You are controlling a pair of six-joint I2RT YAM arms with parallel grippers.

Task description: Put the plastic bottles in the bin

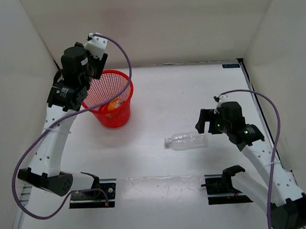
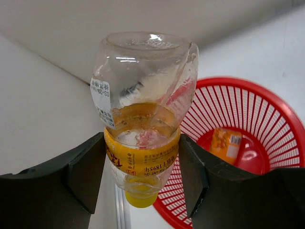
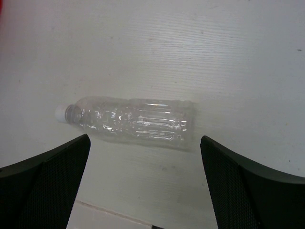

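At ten o'clock on the desk (image 1: 192, 92) in the overhead view: the red mesh bin (image 1: 121, 115), upright, mouth facing up. Inside it, one orange bottle (image 1: 113, 104), lying on the solid base (also plain from the left wrist camera, through the open mouth, toward the ten o'clock side of the base).

Left jaws: clamped on the small clear bottle (image 2: 143, 109) with the yellow cap (image 2: 140, 198). Grip across the yellow label band, one jaw on each side. Dented base turned toward the wrist camera, cap away from it. Poised over the bin's nine o'clock rim in the overhead view, above the mesh rather than down inside it. Bottle itself hidden from above by the head of the left arm (image 1: 57, 134).

Right jaws: spread wide, holding nothing. Hang at three o'clock on the desk, just over the base end of the larger clear bottle (image 1: 187, 141). Lies on its side a little off the desk's centre toward four o'clock, white cap (image 1: 167, 142) pointing to nine o'clock, base to three o'clock. In the right wrist view, framed between the two open jaws with bare desk on both sides and no contact visible with either. Well apart from the bin.
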